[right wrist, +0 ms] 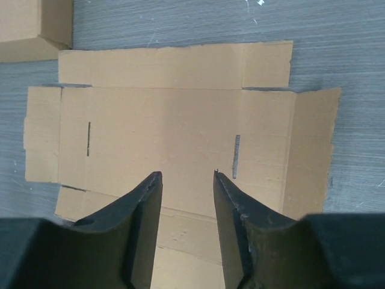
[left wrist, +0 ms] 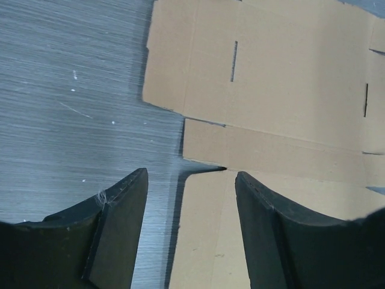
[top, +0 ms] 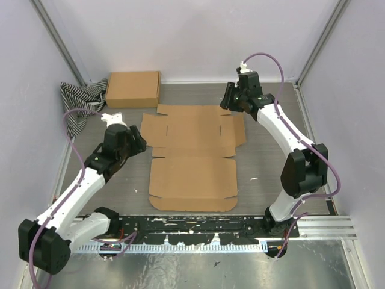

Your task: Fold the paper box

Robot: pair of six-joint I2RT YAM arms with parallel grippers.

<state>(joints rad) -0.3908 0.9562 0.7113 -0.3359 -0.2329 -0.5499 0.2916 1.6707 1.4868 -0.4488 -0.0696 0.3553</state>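
The paper box (top: pixel 192 156) is a flat brown die-cut cardboard sheet with flaps and slits, lying unfolded in the middle of the table. It also shows in the left wrist view (left wrist: pixel 283 90) and in the right wrist view (right wrist: pixel 180 120). My left gripper (top: pixel 142 143) is open and empty, hovering at the sheet's left edge; in its wrist view (left wrist: pixel 191 174) the fingers straddle that edge. My right gripper (top: pixel 227 96) is open and empty, above the sheet's far right corner, and in the right wrist view (right wrist: pixel 187 174) it looks down on the sheet.
A ready-made brown cardboard box (top: pixel 133 89) stands at the back left, its corner visible in the right wrist view (right wrist: pixel 33 27). A black-and-white striped cloth (top: pixel 81 102) lies beside it by the left wall. Walls enclose the table on three sides.
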